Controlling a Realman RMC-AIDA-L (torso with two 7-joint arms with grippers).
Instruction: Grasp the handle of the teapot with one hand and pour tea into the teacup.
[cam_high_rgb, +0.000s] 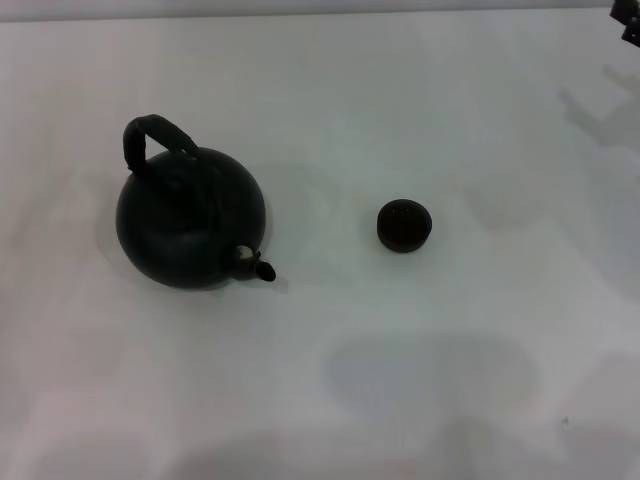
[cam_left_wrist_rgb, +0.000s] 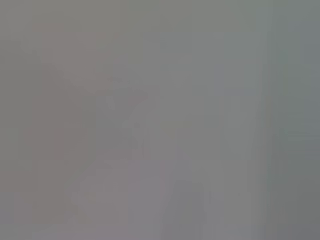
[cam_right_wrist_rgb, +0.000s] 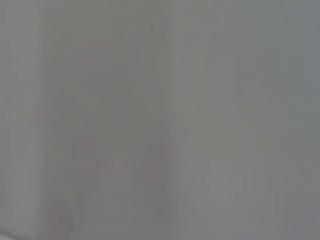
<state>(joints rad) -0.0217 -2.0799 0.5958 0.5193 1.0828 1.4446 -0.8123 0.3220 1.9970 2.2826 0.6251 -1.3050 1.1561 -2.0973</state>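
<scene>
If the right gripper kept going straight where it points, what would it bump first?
Probably just the white table: the right wrist view shows only a plain pale surface. The teapot and teacup are not in it. Only a sliver of the right gripper shows, so I'm unsure.

No writing, label, brand mark or number can be read anywhere in these views. The teapot (cam_high_rgb: 190, 218) and the teacup (cam_high_rgb: 404, 225) are plain dark surfaces with nothing printed on them, the desk (cam_high_rgb: 420, 380) is bare white, and both wrist views show only blank grey.
</scene>
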